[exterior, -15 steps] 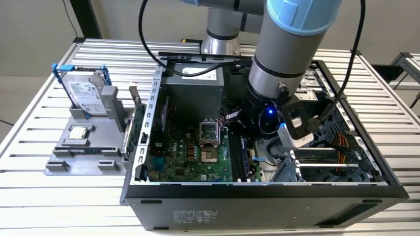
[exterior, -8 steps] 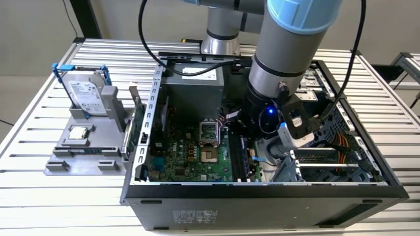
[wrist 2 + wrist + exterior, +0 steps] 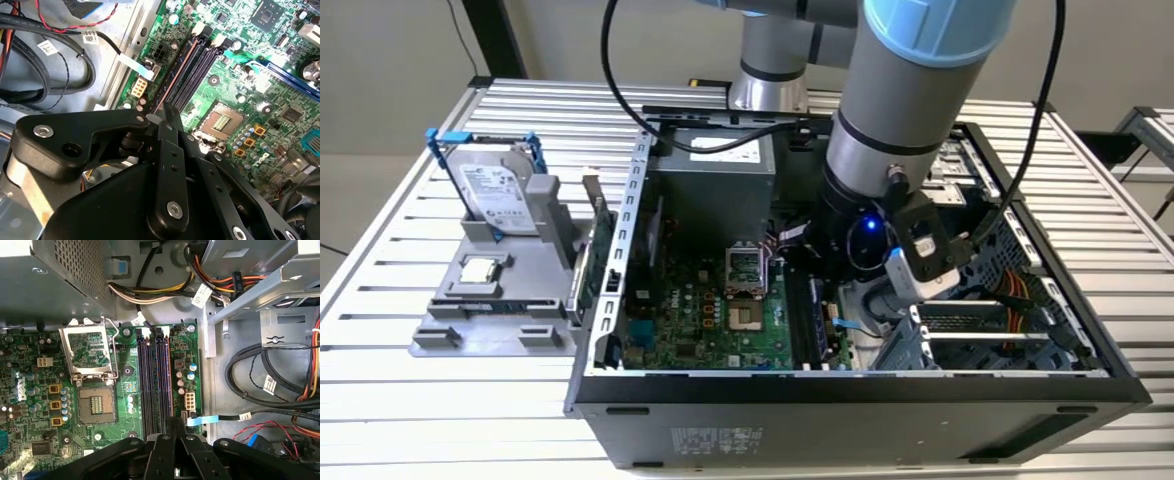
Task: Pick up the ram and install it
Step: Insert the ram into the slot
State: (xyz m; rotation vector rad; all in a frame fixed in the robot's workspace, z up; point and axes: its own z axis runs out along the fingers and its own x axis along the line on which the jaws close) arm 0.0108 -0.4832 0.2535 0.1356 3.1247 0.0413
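1. The gripper has its two black fingers pressed together, tip against tip, with nothing between them in either wrist view. In the second wrist view the gripper ends in one narrow closed point.
2. That closed tip hangs over one end of the memory slots, a row of long dark parallel channels on the green motherboard. I cannot tell whether it touches them.
3. The ram appears to be inside the computer case. It shows as a thin stick standing on edge in the row of memory slots, close by the gripper's tip.
4. On one long side of the slots lies the open processor socket, its metal frame tilted up. On the other side sit a row of small capacitors and a white connector, then the bare metal case wall.
5. A flat blue cable runs close beside the gripper's tip, and thick black cables loop across the case floor beyond it.
6. In the exterior view the arm's wrist reaches down into the open case, between the power supply and the drive cage, with little room on either hand.
7. The holder stands on the slatted metal surface to the exterior view's left of the case, carrying a hard drive in a blue frame and a small square processor.
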